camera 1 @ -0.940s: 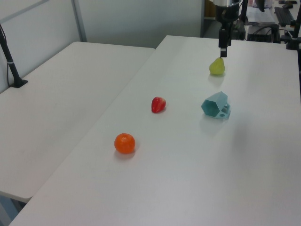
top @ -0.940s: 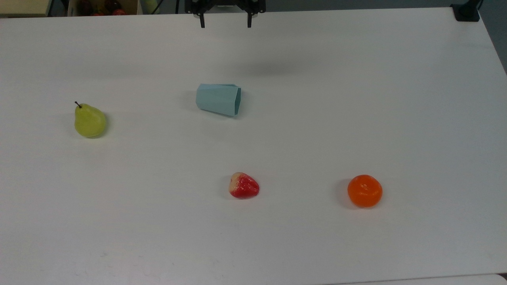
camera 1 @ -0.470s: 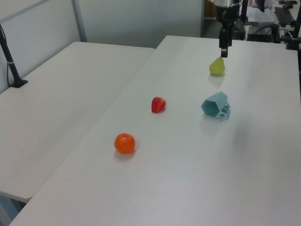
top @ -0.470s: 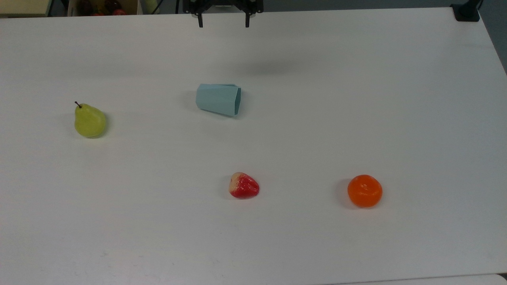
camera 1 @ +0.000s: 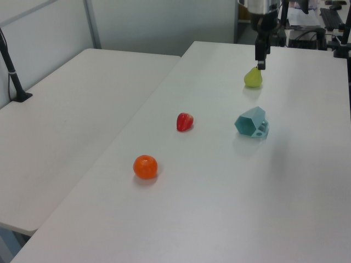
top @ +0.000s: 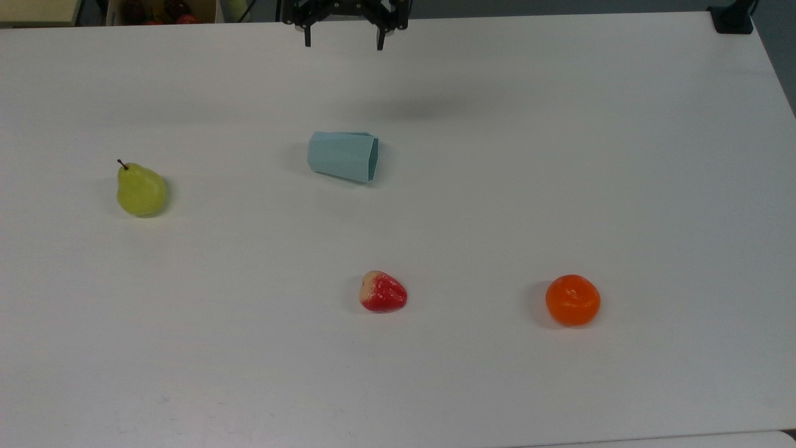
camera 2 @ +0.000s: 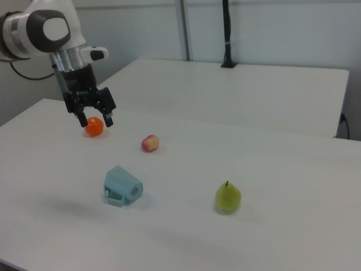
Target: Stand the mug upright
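Pale blue-green, the mug (top: 342, 156) lies on its side on the white table (top: 559, 155), apart from the pear (top: 140, 190) and the strawberry (top: 383, 292); the gripper (top: 342, 43) hangs above it, 2 fingers spread wide, holding nothing

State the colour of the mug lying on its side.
Pale blue-green mug, clearest in the top view.

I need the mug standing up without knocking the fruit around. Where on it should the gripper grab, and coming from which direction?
The mug lies on its side, its hexagonal mouth toward the top view's right and its narrower base toward the left. Probably best to descend from above with the open gripper and close on two opposite flat facets of the wall near the rim, then tip it onto its base. The pear and strawberry lie well apart.
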